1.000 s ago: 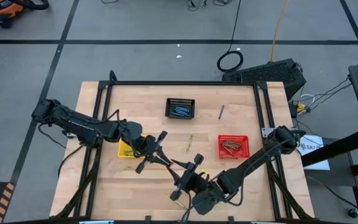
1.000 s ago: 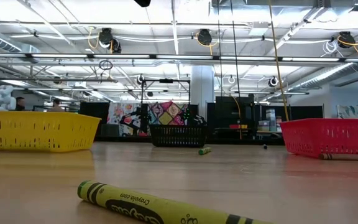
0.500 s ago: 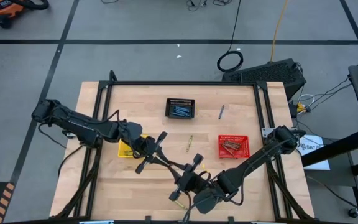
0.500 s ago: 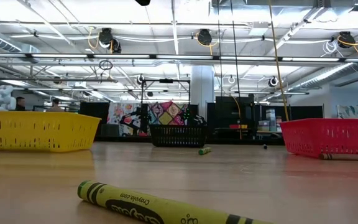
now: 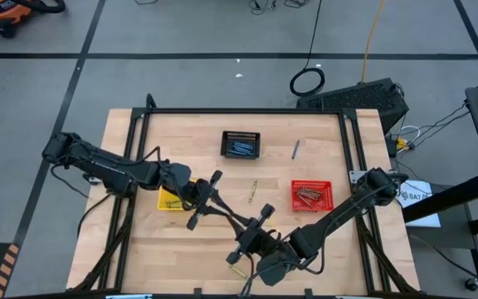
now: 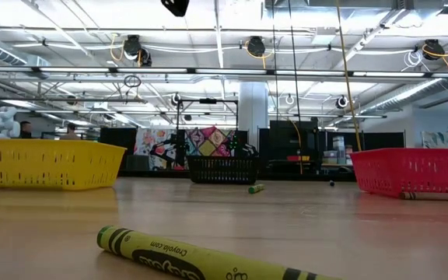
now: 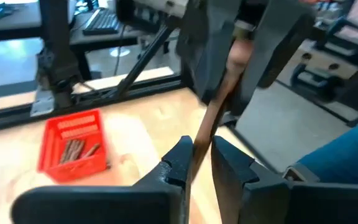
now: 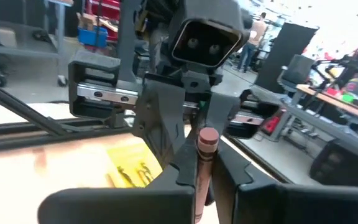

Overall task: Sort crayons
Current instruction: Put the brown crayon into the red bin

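From straight overhead we see the whole table (image 5: 334,247), with the red basket (image 5: 311,195) toward its right side. At tabletop height we look level across the wood, that red basket (image 6: 414,171) far right. Our left wrist camera looks down on the same red basket (image 7: 73,146); the right wrist camera faces away from it.

The one clear piece of writing is on the wrapper of the yellow-green crayon (image 6: 201,259) lying on the surface close to the low camera: it reads "Crayola.com" in small print above part of the larger "Crayola" logo, whose lower half runs out of view. Beyond the surface's right edge a white tag (image 5: 413,196) carries dark letters that look like "SAT", but the rest is too small to read.
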Controlling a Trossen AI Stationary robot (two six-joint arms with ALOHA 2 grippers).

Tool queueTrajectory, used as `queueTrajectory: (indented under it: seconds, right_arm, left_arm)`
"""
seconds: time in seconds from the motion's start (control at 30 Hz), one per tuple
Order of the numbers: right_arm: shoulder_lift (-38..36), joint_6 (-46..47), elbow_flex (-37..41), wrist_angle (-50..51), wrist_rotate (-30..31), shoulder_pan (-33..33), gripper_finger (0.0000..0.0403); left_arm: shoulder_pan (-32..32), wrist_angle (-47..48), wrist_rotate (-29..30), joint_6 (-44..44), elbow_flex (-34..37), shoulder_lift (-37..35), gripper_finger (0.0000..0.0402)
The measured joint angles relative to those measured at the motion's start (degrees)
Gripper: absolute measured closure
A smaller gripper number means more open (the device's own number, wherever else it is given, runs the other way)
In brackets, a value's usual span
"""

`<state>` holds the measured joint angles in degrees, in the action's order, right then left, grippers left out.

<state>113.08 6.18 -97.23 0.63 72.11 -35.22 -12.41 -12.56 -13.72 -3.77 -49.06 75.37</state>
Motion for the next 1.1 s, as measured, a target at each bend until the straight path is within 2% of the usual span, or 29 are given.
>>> queueTrajectory:
  seconds: [0.13,0.33,0.6,0.77,0.9,1.1]
  right_arm:
    - [-1.0,2.5,0.0,5.1,1.1,-0.2,0.0399]
    - [-3.4,18.6,0.0,23.9,0.9,-0.2,0.0399]
    - [-5.9,51.7,0.0,61.9,-11.1,1.5,0.0399]
    - [-5.9,65.8,0.0,81.1,-22.3,2.9,0.0399]
    - [-5.9,68.8,0.0,88.7,-28.8,3.9,0.0399]
    - [-5.9,62.4,1.9,89.1,-36.2,6.0,0.0399]
  left_arm:
    - [0.2,1.0,1.4,0.0,0.0,0.0,0.0330]
    - [1.3,4.0,4.8,0.0,0.0,0.0,0.0312]
    - [3.4,14.9,5.4,0.0,0.0,0.0,0.0311]
    - [3.8,17.4,5.4,0.0,0.0,0.0,0.0311]
    - [3.8,17.5,5.3,0.0,0.0,0.0,0.0311]
    - [3.8,17.5,5.3,0.1,0.0,0.0,0.0311]
